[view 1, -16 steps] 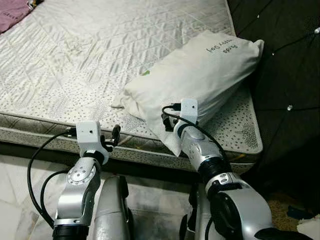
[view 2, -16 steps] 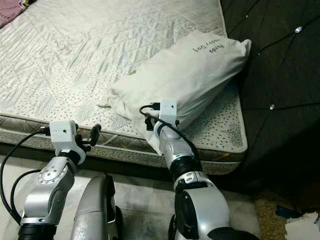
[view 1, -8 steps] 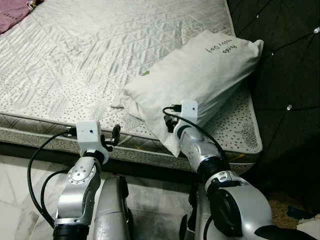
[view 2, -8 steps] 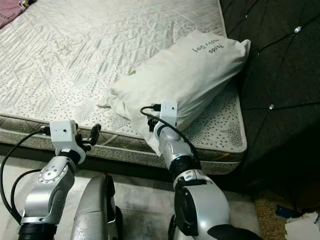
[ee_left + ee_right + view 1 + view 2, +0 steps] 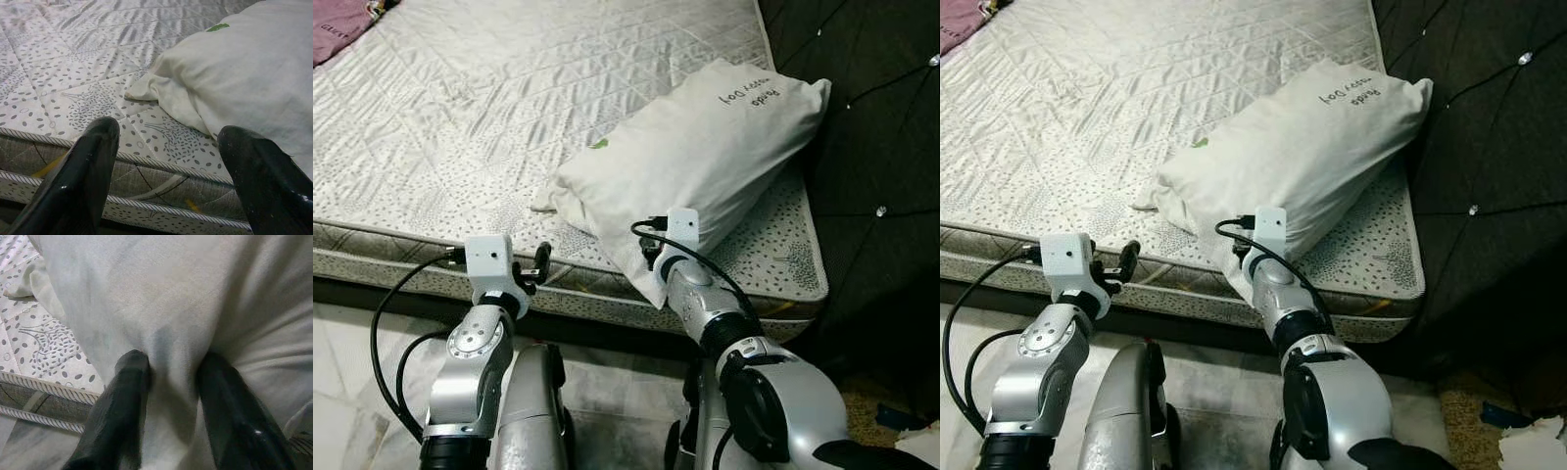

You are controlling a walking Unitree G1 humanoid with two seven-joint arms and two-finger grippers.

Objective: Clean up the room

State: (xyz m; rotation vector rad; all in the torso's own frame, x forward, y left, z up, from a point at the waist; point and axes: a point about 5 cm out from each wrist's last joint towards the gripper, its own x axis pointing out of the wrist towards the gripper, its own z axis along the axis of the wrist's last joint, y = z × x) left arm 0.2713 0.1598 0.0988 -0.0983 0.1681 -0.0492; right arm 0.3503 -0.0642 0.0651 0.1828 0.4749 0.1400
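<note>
A purple cloth (image 5: 340, 22) is seen at the far left corner of the quilted mattress (image 5: 489, 117), which is printed with small dark specks along its near border. The left gripper (image 5: 166, 142) is held just in front of the mattress edge, near the pillow's loose corner but apart from it; its two black fingers (image 5: 80, 176) are spread wide, and nothing is held between them. A black cable (image 5: 386, 333) is looped beside the left arm. The white pillow (image 5: 705, 147) is laid slantwise on the near right part of the mattress, with one end raised toward the dark tufted headboard (image 5: 881, 147) and the lower end hanging slightly over the mattress edge; a small green mark and a line of handwriting are borne on its cover. The right gripper (image 5: 171, 377) is pressed into the pillow's lower end, and a fold of the cover is pinched between its fingers (image 5: 124, 396), as is shown in the right wrist view. Pale floor tiles (image 5: 342, 392) are visible below the mattress, and a scrap of white paper (image 5: 1533, 443) is seen on the floor at the far right.
</note>
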